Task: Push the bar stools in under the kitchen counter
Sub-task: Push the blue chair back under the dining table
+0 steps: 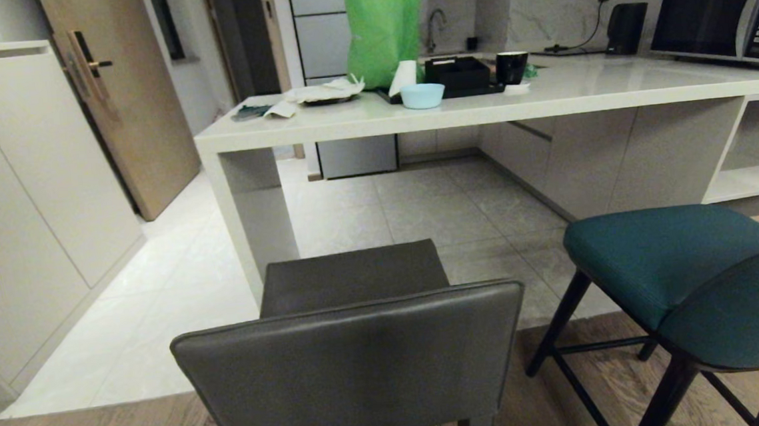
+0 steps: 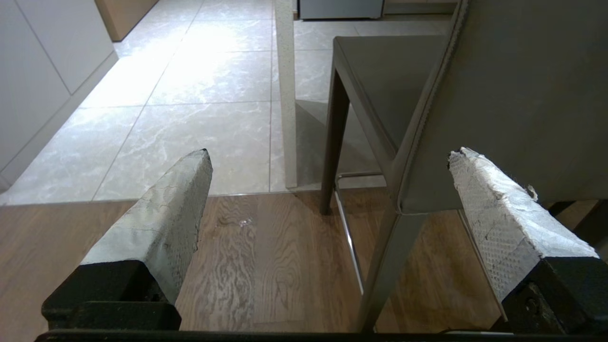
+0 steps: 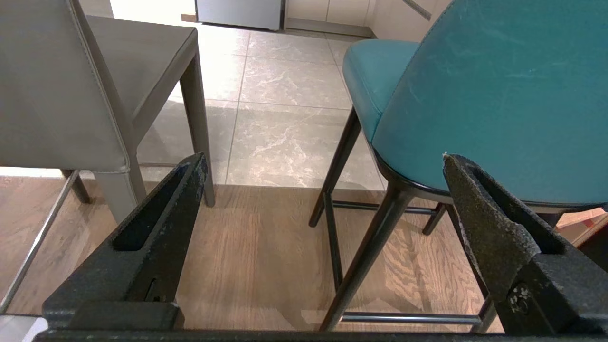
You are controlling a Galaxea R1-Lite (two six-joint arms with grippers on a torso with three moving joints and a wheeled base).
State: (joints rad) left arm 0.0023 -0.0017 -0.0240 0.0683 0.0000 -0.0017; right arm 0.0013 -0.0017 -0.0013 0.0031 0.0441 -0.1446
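We face the kitchen counter, our landmark, whose off-white worktop carries a microwave, a pale blue bowl, a black tray, a black mug and a green bag. Both bar stools stand on our side of the counter, backs toward us, seats pointing at the open space beneath the worktop. The dark grey leather stool sits just short of the counter's slab end panel, with its seat not yet under the worktop edge. The teal stool stands farther along the counter toward the open white shelving, also clear of the overhang. Neither arm shows in the head view. The left gripper hangs low behind the grey stool with its jaws wide apart, the stool's square back lying ahead and toward the inner finger; the right gripper has its jaws equally wide apart and empty, looking between the two stools, the teal curved back just ahead of its outer finger. We judge that the push runs straight from each back toward the counter: left arm nearer grey, right arm nearer teal.
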